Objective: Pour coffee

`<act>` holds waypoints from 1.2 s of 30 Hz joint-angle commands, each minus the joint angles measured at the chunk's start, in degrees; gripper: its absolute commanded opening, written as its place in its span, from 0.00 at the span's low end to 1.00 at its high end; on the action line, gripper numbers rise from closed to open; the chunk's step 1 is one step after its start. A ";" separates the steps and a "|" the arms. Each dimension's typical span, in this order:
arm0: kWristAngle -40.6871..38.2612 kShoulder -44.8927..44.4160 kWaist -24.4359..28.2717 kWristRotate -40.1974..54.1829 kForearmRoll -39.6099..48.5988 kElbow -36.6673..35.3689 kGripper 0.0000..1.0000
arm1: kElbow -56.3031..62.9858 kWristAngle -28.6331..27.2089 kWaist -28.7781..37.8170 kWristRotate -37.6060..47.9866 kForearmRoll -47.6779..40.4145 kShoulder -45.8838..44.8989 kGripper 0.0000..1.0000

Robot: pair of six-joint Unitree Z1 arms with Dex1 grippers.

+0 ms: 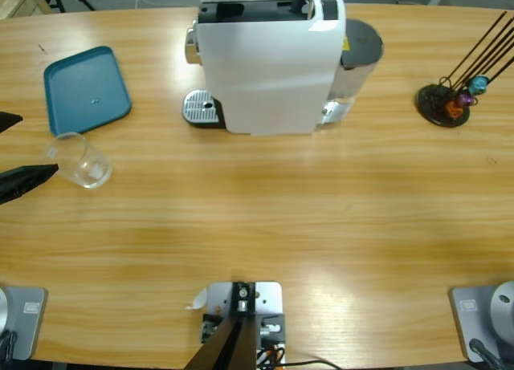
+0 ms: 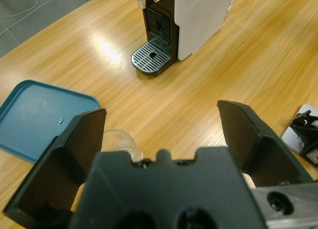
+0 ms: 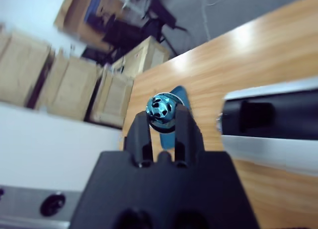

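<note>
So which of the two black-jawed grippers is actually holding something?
The right gripper: its jaws are shut on a small teal perforated capsule. The left gripper stands open and empty near the clear glass cup.

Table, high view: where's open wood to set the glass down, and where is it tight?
Widest bare stretch: the near half, in front of the coffee machine. Also free: the wood between the machine and the capsule stand. Tight at the left edge: the glass, teal tray and open left hand cluster there. The drip tray is unoccupied.
</note>
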 commanded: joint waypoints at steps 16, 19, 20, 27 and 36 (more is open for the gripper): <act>-0.71 -1.21 0.20 -0.92 0.35 0.57 0.97 | 13.77 6.92 11.23 -35.94 -6.90 -10.60 0.00; -2.50 1.83 0.18 -4.16 0.33 -3.96 0.97 | 9.20 14.84 11.23 -35.82 -10.15 -6.45 0.00; -3.85 3.67 0.23 -5.51 0.35 -5.90 0.97 | 8.57 16.50 11.23 -35.59 -10.70 -5.22 0.00; -19.32 14.89 12.38 -11.26 -0.56 -13.61 0.97 | 15.97 22.89 7.02 -30.11 -21.58 -1.09 0.00; -15.65 10.64 13.06 -10.77 -0.99 -11.98 0.97 | 21.07 24.51 1.76 -28.82 -25.85 -0.81 0.00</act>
